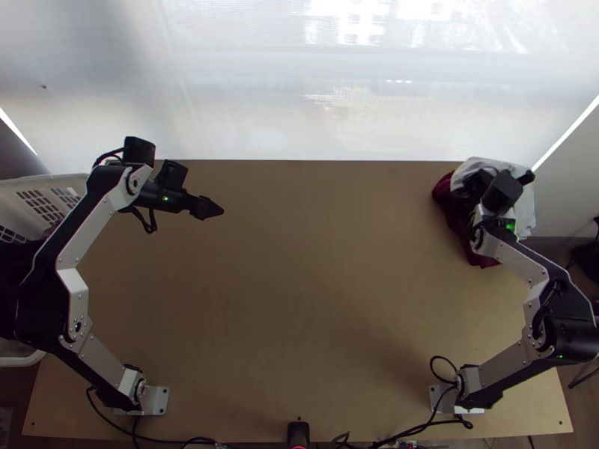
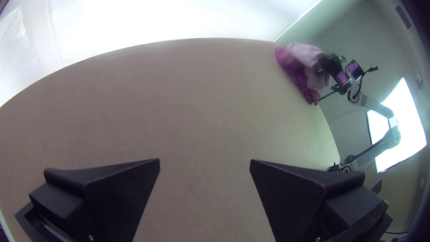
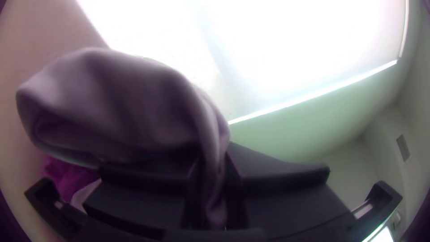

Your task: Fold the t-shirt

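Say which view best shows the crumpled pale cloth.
Right wrist view: the pale cloth looms close, folds clear, a strip pinched in the right gripper. Top view: partly under the right arm, beside dark red cloth. Left wrist view: small, distant.

The fingers (image 2: 118, 197) of the left gripper (image 1: 215, 210) are spread wide above the table (image 2: 201, 103). At its far edge, a pale cloth (image 2: 307, 56), bunched beside a red cloth (image 2: 291, 69), is held by the right gripper (image 1: 479, 181). A bright panel (image 2: 410, 134) is partly crossed by the right arm (image 2: 371, 154).
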Controlling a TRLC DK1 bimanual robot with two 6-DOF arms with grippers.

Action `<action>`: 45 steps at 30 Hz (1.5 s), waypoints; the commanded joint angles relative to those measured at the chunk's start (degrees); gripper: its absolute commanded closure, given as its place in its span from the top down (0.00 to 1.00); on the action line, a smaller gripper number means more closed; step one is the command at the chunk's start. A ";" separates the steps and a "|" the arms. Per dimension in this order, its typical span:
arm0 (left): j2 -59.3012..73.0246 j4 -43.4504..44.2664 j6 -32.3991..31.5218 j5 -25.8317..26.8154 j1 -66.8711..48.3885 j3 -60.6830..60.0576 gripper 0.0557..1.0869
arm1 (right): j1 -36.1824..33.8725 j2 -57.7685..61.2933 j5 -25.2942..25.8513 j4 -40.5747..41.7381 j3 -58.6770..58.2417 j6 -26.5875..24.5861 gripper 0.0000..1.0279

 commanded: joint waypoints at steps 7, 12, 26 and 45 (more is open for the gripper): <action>-0.45 1.26 -0.77 -0.81 -0.99 -1.85 0.95 | 7.10 8.59 1.09 1.18 -8.73 1.96 0.03; -0.80 1.26 -0.85 -1.16 -1.08 -1.49 0.95 | 5.78 10.26 1.09 1.10 -7.93 2.66 0.03; -3.17 0.56 -1.56 -1.87 -1.69 -1.76 0.95 | 3.59 2.88 -0.67 -2.42 -10.13 6.00 0.96; -18.11 7.94 -2.26 -16.02 -12.59 -13.36 0.95 | 3.41 -48.36 -13.24 -55.86 -9.34 32.11 0.96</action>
